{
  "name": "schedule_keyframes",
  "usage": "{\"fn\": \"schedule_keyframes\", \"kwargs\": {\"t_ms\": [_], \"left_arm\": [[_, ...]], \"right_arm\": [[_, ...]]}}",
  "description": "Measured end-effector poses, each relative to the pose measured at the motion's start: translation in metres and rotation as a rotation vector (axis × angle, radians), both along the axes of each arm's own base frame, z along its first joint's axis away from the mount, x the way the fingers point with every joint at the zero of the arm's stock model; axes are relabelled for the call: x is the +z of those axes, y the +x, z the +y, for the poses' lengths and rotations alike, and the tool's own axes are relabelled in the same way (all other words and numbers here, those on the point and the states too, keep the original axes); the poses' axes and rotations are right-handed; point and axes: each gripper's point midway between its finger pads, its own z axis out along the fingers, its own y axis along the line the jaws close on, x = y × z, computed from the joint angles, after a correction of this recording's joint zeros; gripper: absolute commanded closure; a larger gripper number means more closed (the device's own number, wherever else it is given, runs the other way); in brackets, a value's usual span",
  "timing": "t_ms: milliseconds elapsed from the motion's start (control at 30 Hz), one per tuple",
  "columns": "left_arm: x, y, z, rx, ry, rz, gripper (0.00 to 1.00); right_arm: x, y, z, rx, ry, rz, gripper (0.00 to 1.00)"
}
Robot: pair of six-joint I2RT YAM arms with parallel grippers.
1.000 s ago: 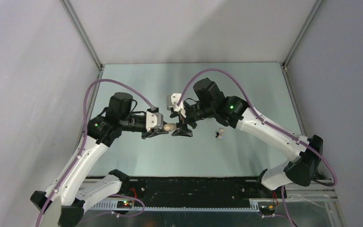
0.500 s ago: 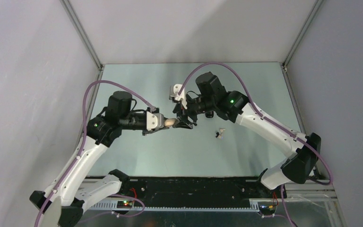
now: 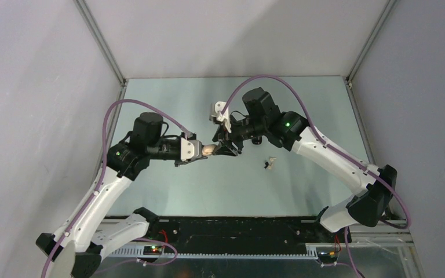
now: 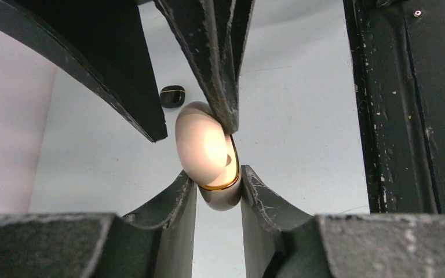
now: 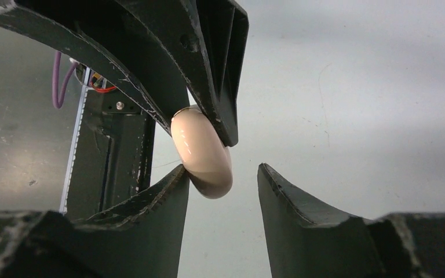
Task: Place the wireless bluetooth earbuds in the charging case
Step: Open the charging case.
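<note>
Centrally, above the table (image 3: 168,104), a beige pebble-shaped case (image 3: 208,150) is held off the surface between the two grippers, which meet tip to tip. The left gripper (image 3: 199,152) is clenched on the case: in the left wrist view its two fingers (image 4: 177,200) are pressed against either side of the case's lower end, where a thin gold line is seen ringing it. The right gripper (image 3: 225,147) is parted and set astride the case's other end. In the right wrist view one right finger (image 5: 162,194) is seen touching the case, while the other (image 5: 287,200) stands apart from it with bare table showing in the gap, so nothing is gripped there. Whether the case lid is ajar cannot be told. One small black case (image 4: 172,96) is seen lying on the table beyond the beige one, well apart from all fingers. In the top view it appears as a dark rounded shape to the right of the grippers, apart from a pale bit (image 3: 272,161) too small to be identified.
</note>
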Motion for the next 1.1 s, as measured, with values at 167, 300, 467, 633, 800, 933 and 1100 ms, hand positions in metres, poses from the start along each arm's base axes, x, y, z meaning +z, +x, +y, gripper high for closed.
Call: {"fn": "schedule_keyframes", "kwargs": {"t_ms": [167,300,467,633,800,933,1100], "left_arm": [[-0.004,-0.003,0.002,0.002,0.015,0.022,1.00],[-0.005,-0.006,0.001,-0.005,0.014,0.030,1.00],[-0.005,-0.006,0.001,0.002,0.012,0.044,1.00],[-0.006,-0.007,0.000,0.014,0.009,0.075,1.00],[-0.009,-0.007,0.000,0.022,0.011,0.103,1.00],[-0.010,-0.008,0.000,0.027,0.013,0.123,1.00],[-0.010,-0.009,0.000,0.027,0.011,0.133,1.00]], "right_arm": [[0.007,0.002,0.000,-0.010,0.021,-0.009,0.55],[0.011,0.005,0.000,-0.018,0.033,-0.020,0.58],[0.011,0.006,0.000,-0.021,0.034,-0.023,0.60],[0.008,0.005,-0.001,-0.023,0.028,-0.034,0.62],[0.004,0.004,-0.004,-0.020,0.017,-0.056,0.62],[0.000,0.003,-0.005,-0.015,0.007,-0.069,0.64],[-0.003,0.003,-0.005,-0.014,0.001,-0.077,0.66]]}}
